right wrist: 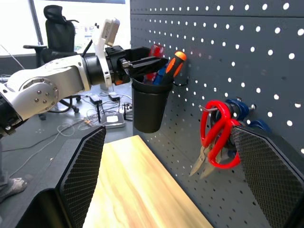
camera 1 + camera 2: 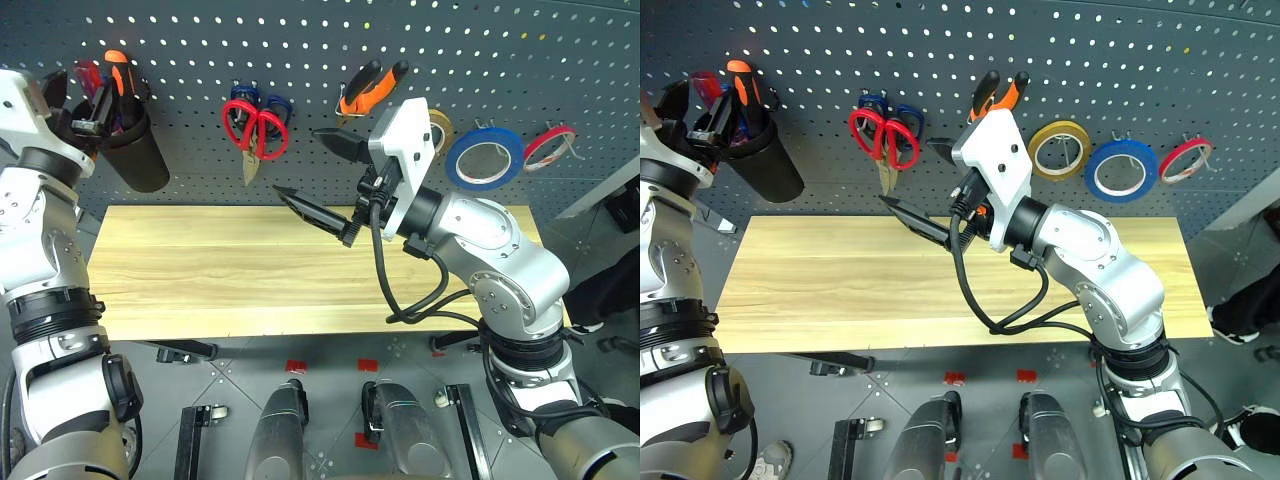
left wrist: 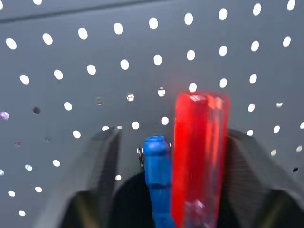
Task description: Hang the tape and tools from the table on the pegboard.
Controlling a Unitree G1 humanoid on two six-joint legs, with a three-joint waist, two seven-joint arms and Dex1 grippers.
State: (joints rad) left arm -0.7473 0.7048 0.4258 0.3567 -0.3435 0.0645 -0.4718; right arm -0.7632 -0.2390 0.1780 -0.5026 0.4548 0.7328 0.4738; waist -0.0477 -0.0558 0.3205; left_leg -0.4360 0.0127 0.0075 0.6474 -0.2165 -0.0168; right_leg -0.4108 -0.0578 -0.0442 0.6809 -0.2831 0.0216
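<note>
Pegboard [image 2: 200, 40], dark grey and full of holes, stands behind the wooden table [image 2: 200, 270], whose top is bare. A black cup [image 2: 140, 155] hangs on the board at the robot's far left and serves as landmark. The red screwdriver [image 3: 199, 152] stands inside the cup, handle up, long axis roughly upright and leaning with the cup, just beside a blue screwdriver [image 3: 156, 161] and an orange one [image 1: 175, 61]. The left gripper [image 2: 88, 122] sits right at the cup's mouth. Its fingers [image 3: 102, 161] are spread wider than the red handle, which lies between them, close to one finger, with the blue handle filling part of the gap on the other side. It looks let go rather than pinched, though the handle is blurred. Key relation: the handle lies straight ahead between the left fingers, so the likely next move is pulling that arm back away from the cup without dragging the handle. Away from the cup toward the robot's right, the red scissors [image 2: 255, 128], the pliers [image 2: 372, 88] and then the blue tape [image 2: 484, 158] hang on hooks. The right gripper [image 2: 298, 162] hovers over the table, well right of the cup and near the scissors, fingers wide apart and empty. By my judgement the task is nearly done.
</note>
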